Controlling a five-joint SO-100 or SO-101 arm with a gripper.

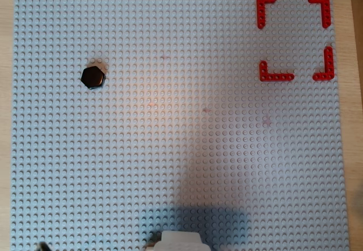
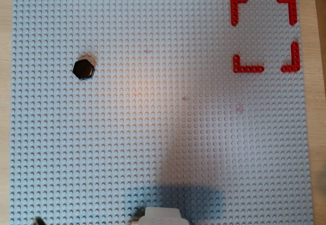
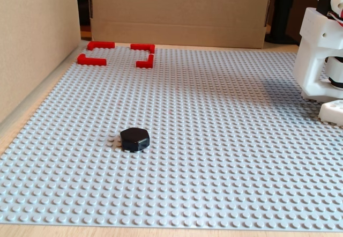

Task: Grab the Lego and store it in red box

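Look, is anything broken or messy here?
No, nothing stands out. The black Lego sits flat on the grey baseplate, far from the red box, whose four corner pieces lie in a neat square. Nothing looks spilled or damaged.

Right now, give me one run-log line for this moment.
stage: not started | Lego: loose on grey baseplate, far from target | red box: empty | arm base: at baseplate edge | gripper: partly in view

Glossy black plastic Lego [image 3: 134, 139]; matt studded grey baseplate [image 3: 214, 140].
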